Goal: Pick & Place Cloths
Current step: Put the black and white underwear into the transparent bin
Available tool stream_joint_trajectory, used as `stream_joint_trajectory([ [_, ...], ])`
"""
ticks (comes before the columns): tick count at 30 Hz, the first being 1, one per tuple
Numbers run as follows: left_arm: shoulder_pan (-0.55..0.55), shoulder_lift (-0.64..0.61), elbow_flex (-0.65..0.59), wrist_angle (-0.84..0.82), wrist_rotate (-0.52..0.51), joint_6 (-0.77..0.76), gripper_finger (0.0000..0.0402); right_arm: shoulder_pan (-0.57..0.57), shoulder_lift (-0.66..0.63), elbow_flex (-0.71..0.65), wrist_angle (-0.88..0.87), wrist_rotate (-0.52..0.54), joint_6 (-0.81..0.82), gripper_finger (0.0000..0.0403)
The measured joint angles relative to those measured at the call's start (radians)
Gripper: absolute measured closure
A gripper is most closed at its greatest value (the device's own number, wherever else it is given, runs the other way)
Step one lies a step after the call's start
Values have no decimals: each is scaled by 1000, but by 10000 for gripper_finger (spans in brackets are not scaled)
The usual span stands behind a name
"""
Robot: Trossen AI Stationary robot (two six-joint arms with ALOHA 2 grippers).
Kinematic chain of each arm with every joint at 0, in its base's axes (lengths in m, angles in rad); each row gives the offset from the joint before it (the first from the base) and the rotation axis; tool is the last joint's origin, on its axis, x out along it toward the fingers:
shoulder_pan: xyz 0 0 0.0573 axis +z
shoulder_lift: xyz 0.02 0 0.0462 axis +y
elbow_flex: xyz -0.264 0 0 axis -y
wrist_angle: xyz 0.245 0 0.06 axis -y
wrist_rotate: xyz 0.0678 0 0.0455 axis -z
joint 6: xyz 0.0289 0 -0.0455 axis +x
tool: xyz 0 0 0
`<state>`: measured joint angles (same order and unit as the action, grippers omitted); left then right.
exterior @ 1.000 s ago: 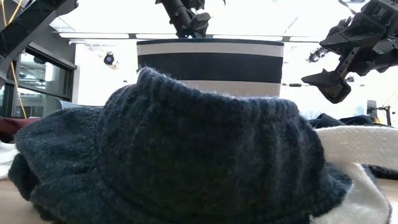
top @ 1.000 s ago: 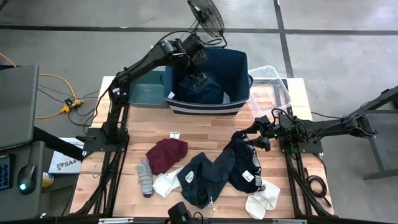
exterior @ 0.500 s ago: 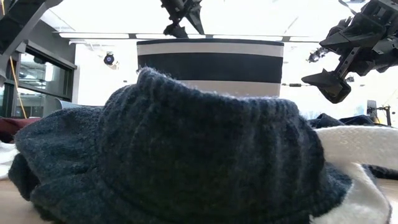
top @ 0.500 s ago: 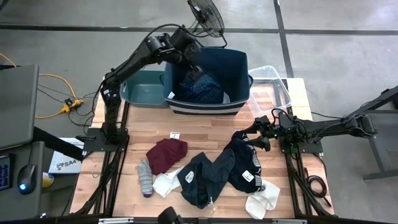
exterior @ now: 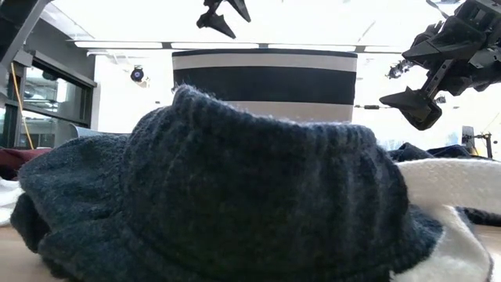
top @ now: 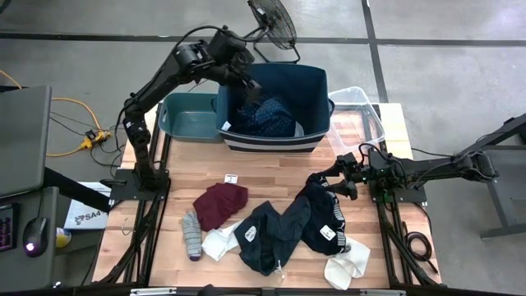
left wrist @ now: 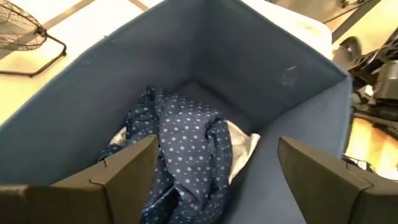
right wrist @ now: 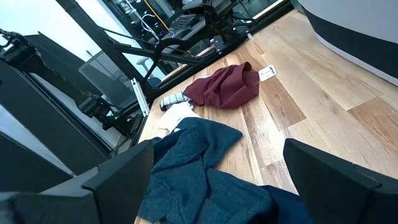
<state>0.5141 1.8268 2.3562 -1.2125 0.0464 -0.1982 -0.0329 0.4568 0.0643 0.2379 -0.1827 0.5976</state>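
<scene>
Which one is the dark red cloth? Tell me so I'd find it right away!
Start at the big navy bin at the far side of the wooden table. Come toward the near edge, a little to the left: the maroon cloth lies bunched there, beside a grey sock. It is the only red thing; its neighbours are navy, white or grey.

Navy bin [top: 275,140] walls flank open left gripper [top: 250,86].

two dark, slender jointed arms, matte black links with thin black cables along them. left gripper [left wrist: 214,168] and right gripper [right wrist: 217,177]: broad, flat, wedge-shaped dark grey fingers.
</scene>
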Motion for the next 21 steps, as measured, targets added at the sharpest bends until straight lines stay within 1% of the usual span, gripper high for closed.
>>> stream_joint_trajectory([
  [4, -37, -32, 0, -2, -6, -16, 77, 0, 0, 0, 0, 0, 0, 50],
  [7, -78, -50, 0, -19, -38, -12, 77, 0, 0, 0, 0, 0, 0, 50],
  [11, -162, -59, 0, -55, -109, 5, 77, 0, 0, 0, 0, 0, 0, 50],
  [16, -259, -76, 0, -95, -172, 10, 77, 0, 0, 0, 0, 0, 0, 50],
  [21, -361, -83, 0, -95, -293, -12, 77, 0, 0, 0, -1, 0, 0, 50],
])
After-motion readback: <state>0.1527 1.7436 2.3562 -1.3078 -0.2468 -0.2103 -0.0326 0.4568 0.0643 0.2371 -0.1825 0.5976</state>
